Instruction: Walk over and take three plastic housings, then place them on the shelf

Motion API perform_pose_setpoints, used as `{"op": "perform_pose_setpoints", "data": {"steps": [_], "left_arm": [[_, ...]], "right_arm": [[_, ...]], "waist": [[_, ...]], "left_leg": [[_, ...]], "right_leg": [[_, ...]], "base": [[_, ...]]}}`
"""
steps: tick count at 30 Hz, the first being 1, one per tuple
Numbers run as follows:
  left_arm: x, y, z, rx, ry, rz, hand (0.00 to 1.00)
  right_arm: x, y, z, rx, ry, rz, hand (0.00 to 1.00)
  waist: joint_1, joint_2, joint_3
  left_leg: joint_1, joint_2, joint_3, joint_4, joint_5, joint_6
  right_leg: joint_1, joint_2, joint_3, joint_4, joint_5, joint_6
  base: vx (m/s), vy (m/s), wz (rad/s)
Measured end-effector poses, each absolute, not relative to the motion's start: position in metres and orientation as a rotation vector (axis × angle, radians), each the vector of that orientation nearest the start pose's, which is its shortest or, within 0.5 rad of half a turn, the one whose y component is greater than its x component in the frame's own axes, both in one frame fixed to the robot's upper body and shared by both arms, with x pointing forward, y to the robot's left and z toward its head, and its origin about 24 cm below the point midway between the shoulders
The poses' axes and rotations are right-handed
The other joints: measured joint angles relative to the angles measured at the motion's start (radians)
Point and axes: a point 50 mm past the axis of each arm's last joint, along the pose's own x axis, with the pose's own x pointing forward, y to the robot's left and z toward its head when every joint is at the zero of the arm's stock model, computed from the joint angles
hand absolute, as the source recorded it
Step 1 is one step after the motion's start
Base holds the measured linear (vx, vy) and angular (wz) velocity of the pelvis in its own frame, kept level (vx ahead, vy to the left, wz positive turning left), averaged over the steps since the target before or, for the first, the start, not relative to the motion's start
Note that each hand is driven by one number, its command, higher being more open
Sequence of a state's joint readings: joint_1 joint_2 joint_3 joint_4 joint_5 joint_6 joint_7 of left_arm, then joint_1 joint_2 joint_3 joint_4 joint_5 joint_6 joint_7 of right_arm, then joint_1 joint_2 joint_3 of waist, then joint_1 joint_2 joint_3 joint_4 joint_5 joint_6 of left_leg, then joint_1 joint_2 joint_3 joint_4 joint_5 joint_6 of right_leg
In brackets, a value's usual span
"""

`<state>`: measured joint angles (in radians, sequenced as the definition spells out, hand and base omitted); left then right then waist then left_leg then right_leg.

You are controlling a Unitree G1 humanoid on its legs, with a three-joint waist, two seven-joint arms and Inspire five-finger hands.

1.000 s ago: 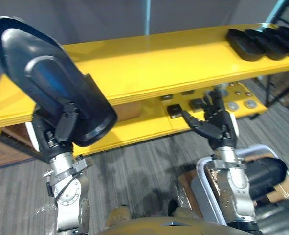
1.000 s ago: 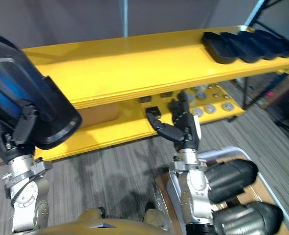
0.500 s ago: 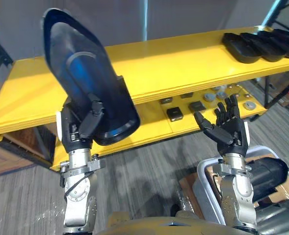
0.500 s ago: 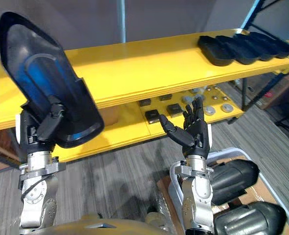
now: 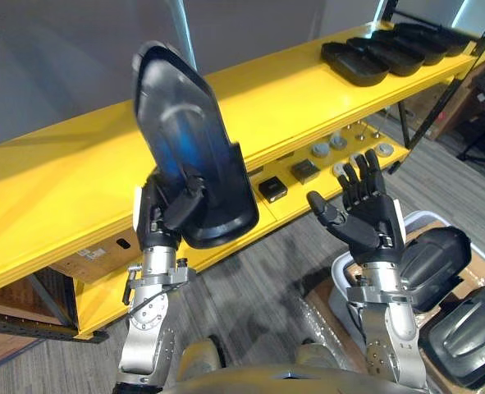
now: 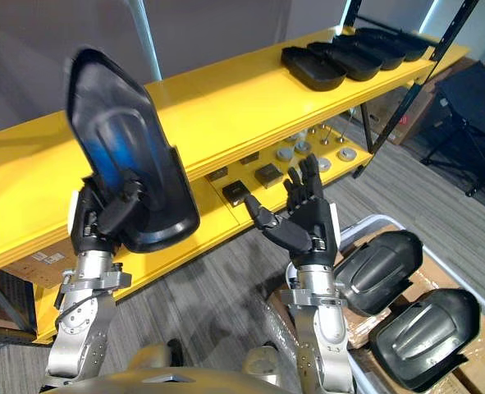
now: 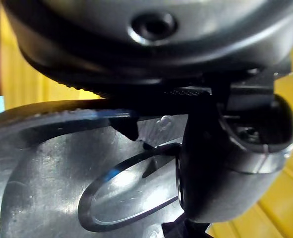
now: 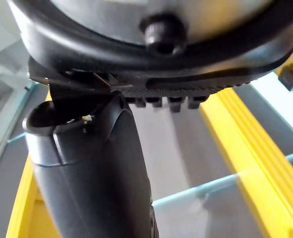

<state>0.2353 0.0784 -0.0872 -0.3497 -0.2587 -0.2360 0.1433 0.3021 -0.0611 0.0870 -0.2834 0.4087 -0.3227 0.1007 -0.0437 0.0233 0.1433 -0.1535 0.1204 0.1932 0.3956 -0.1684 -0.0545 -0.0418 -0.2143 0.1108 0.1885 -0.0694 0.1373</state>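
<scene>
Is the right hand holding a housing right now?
No, the right hand is open and empty; the left hand grips the plastic housing.

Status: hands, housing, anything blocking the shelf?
Left hand shut on black housing, held upright before yellow shelf. Right hand open, empty. Row of housings at shelf's right end, apart from the held one.

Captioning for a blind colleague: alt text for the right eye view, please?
The left hand holds a black plastic housing raised before the yellow shelf, where more housings lie at its right end; the right hand is open and empty.
</scene>
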Motion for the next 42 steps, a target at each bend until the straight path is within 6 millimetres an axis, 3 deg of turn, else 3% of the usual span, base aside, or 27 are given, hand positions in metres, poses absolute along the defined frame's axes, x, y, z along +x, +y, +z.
{"op": "perform_pose_setpoints", "data": {"steps": [3, 7, 12, 15, 18, 20, 25, 28, 37, 42], "left_arm": [[0.202, 0.173, 0.096, -0.227, -0.349, 0.144, 0.0], [0.215, 0.177, 0.101, -0.259, -0.326, 0.118, 0.0], [0.232, 0.162, 0.116, -0.273, -0.343, 0.054, 0.0], [0.248, 0.161, 0.132, -0.272, -0.384, 0.047, 0.0], [0.271, 0.171, 0.148, -0.232, -0.425, 0.102, 0.0], [0.286, 0.185, 0.156, -0.219, -0.437, 0.18, 0.0], [0.32, 0.212, 0.155, -0.13, -0.341, 0.296, 0.0], [0.333, 0.223, 0.161, -0.138, -0.303, 0.333, 0.0], [0.366, 0.23, 0.217, -0.164, -0.331, 0.364, 0.0], [0.374, 0.247, 0.213, -0.119, -0.249, 0.461, 0.0]], "right_arm": [[0.194, -0.15, 0.073, 0.37, -0.322, 0.081, 1.0], [0.197, -0.16, 0.065, 0.36, -0.297, 0.023, 1.0], [0.201, -0.172, 0.057, 0.316, -0.253, -0.033, 1.0], [0.202, -0.168, 0.056, 0.3, -0.232, -0.021, 1.0], [0.204, -0.163, 0.055, 0.299, -0.205, 0.017, 1.0], [0.206, -0.16, 0.055, 0.288, -0.198, 0.042, 1.0], [0.207, -0.16, 0.055, 0.264, -0.182, 0.069, 1.0], [0.208, -0.16, 0.055, 0.255, -0.18, 0.082, 1.0], [0.21, -0.153, 0.055, 0.246, -0.171, 0.121, 1.0], [0.213, -0.141, 0.057, 0.251, -0.172, 0.166, 1.0]], "waist": [[0.015, -0.002, -0.006], [-0.015, -0.021, -0.017], [-0.018, -0.015, -0.017], [-0.018, -0.014, -0.016], [-0.021, -0.014, -0.015], [-0.042, -0.013, -0.014], [-0.059, -0.013, -0.01], [-0.073, -0.012, 0.013], [-0.103, -0.015, 0.12], [-0.124, -0.026, 0.174]], "left_leg": [[0.044, 0.011, 0.077, -0.057, 0.006, 0.011], [0.015, -0.009, 0.063, -0.066, 0.013, 0.013], [0.004, -0.005, 0.001, -0.097, 0.035, -0.004], [0.005, -0.005, -0.006, -0.12, 0.048, -0.014], [0.0, -0.004, -0.009, -0.142, 0.063, -0.021], [-0.013, -0.004, -0.011, -0.157, 0.081, -0.025], [-0.015, 0.002, -0.005, -0.157, 0.097, -0.026], [-0.017, 0.003, -0.001, -0.155, 0.097, -0.026], [-0.039, 0.005, -0.001, -0.166, 0.106, -0.026], [-0.049, 0.003, -0.001, -0.211, 0.138, -0.031]], "right_leg": [[-0.012, -0.006, -0.153, -0.045, 0.085, -0.022], [-0.005, -0.005, -0.158, -0.13, 0.13, 0.003], [-0.006, 0.015, -0.166, -0.143, 0.131, 0.004], [-0.009, 0.019, -0.165, -0.144, 0.115, -0.016], [-0.029, 0.024, -0.16, -0.141, 0.103, -0.031], [-0.049, 0.027, -0.16, -0.138, 0.103, -0.031], [-0.064, 0.035, -0.143, -0.134, 0.11, -0.023], [-0.069, 0.036, -0.136, -0.133, 0.121, -0.006], [-0.1, 0.039, -0.132, -0.121, 0.122, -0.005], [-0.13, 0.042, -0.13, -0.118, 0.122, -0.006]], "base": [[0.07, 0.13, -0.79], [0.07, 0.049, -0.1], [-0.02, -0.053, 0.09], [-0.1, -0.056, 0.0], [-0.11, -0.037, -0.03], [-0.08, -0.026, 0.03], [-0.01, -0.016, -0.07], [0.02, -0.001, -0.05], [0.0, 0.0, 0.0], [-0.01, -0.005, 0.02]]}}
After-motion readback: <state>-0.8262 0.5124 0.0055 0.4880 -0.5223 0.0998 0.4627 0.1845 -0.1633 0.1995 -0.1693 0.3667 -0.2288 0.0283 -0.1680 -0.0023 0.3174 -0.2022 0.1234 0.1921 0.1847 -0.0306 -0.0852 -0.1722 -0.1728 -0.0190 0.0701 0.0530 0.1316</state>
